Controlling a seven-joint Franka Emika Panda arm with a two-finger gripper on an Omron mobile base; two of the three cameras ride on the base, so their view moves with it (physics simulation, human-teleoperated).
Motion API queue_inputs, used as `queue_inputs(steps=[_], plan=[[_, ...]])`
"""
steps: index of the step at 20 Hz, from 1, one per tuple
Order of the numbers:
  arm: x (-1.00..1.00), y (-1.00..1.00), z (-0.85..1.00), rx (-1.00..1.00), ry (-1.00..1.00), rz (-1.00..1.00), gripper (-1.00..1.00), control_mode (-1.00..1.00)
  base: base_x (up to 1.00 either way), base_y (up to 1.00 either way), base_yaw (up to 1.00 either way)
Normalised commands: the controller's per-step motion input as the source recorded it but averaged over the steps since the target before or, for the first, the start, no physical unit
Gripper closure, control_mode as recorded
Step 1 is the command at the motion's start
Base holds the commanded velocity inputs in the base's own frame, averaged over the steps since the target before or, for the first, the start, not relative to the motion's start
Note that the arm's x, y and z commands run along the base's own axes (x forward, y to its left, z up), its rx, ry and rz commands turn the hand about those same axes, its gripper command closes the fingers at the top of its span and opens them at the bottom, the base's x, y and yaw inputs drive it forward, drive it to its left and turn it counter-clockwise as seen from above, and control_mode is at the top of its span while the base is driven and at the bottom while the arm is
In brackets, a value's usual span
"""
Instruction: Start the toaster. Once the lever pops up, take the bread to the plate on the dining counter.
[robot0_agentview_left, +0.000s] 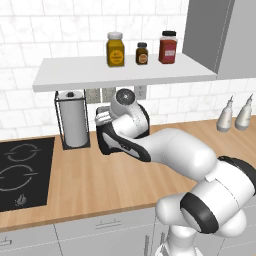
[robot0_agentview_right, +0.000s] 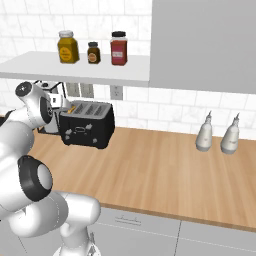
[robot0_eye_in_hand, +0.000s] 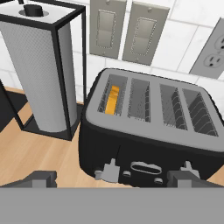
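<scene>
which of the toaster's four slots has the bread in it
The end slot nearest the paper towel holder. The toaster shows the bread only there; its other three slots show bare wire racks.

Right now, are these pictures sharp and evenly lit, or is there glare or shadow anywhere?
Left base view: flat, even light, no glare, soft shade under the shelf. Right base view: crisp, faint shadow beneath the toaster. Hand view: sharp, the bread bright orange in a darker slot.

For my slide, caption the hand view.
Black boxy four-slot toaster with orange bread slice in one end slot, beside wire-framed paper-towel roll.
</scene>
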Motion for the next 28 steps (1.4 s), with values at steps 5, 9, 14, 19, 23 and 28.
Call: queue_inputs(steps=[5,9,14,19,23,28], plan=[[0.0,0.0,0.0,0.0,0.0,0.0,-1.0,-1.0,0.0,0.0,0.0],[0.0,0.0,0.0,0.0,0.0,0.0,-1.0,-1.0,0.0,0.0,0.0],[0.0,0.0,0.0,0.0,0.0,0.0,-1.0,-1.0,0.0,0.0,0.0],[0.0,0.0,0.0,0.0,0.0,0.0,-1.0,-1.0,0.0,0.0,0.0],[0.0,0.0,0.0,0.0,0.0,0.0,-1.0,-1.0,0.0,0.0,0.0],[0.0,0.0,0.0,0.0,0.0,0.0,-1.0,-1.0,0.0,0.0,0.0]])
